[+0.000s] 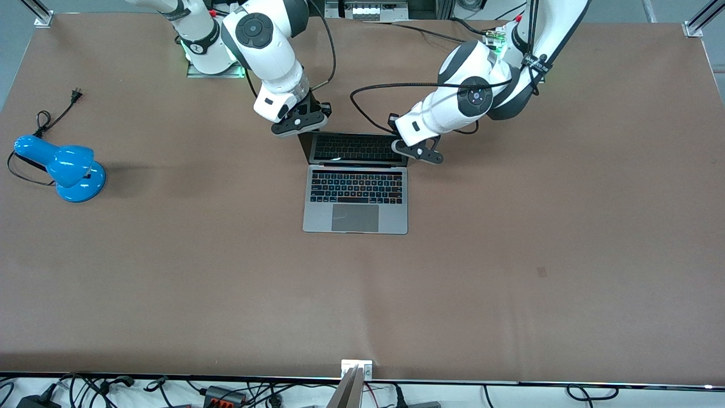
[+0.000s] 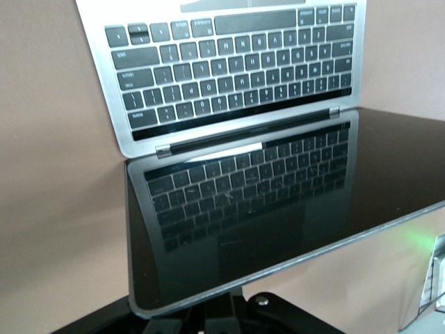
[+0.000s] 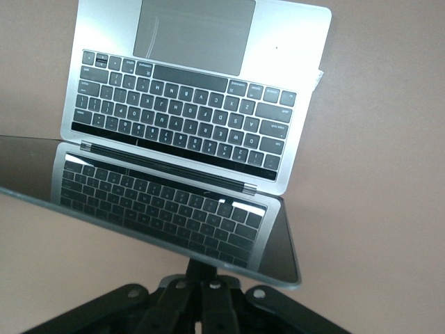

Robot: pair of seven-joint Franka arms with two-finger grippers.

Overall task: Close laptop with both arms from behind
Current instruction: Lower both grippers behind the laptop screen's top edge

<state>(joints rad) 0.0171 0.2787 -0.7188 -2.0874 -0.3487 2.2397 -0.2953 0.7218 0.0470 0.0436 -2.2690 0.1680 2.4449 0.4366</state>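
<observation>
The silver-grey laptop (image 1: 355, 195) lies open in the middle of the table, its black screen (image 1: 354, 147) leaning away from the keys. My right gripper (image 1: 302, 122) is at the lid's top corner toward the right arm's end. My left gripper (image 1: 420, 152) is at the top corner toward the left arm's end. In the left wrist view the screen (image 2: 278, 209) mirrors the keys, and the left gripper (image 2: 229, 306) has its fingers together, tips hidden under the lid's edge. In the right wrist view the right gripper (image 3: 203, 278) shows the same under the lid (image 3: 174, 209).
A blue desk lamp (image 1: 68, 170) with a black cord (image 1: 54, 116) lies near the right arm's end of the table. Black cables (image 1: 368, 90) hang from both wrists above the laptop's lid. The brown table (image 1: 510, 255) edge runs along the front.
</observation>
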